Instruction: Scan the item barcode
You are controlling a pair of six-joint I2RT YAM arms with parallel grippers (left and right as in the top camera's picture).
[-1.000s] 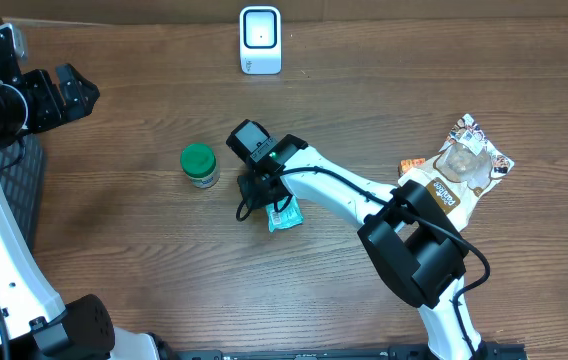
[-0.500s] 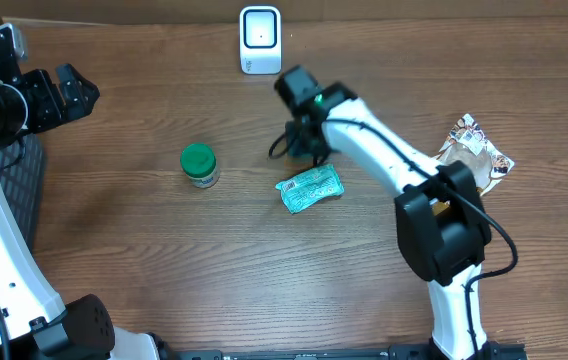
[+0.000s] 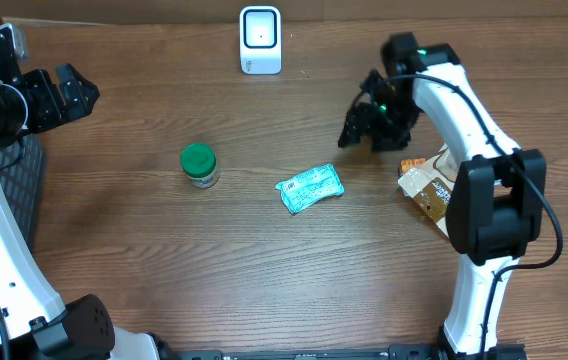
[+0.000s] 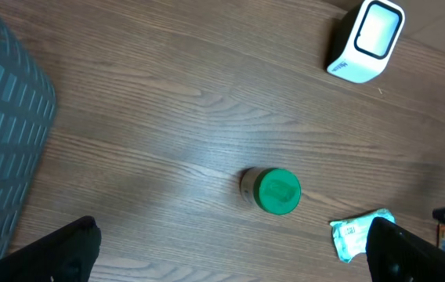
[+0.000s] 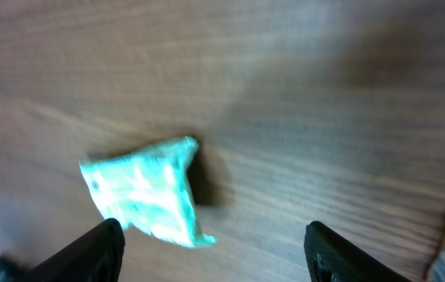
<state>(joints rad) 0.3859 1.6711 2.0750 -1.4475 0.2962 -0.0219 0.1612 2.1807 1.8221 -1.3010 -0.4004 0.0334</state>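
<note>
The item, a teal packet, lies flat on the wooden table at the centre, with a white label patch at its left end. The white scanner stands upright at the back edge. My right gripper hangs open, right of the scanner and above-right of the packet, holding nothing. In the blurred right wrist view the packet lies beyond the open fingers. My left gripper is open at the far left. In its wrist view both the packet and the scanner show.
A small jar with a green lid stands left of the packet. A printed snack bag lies at the right, partly under my right arm. A dark slotted basket stands at the left edge.
My right gripper let go of the teal packet, opened, and swung up and to the right. The packet now lies flat on the table. The left arm has not moved.
</note>
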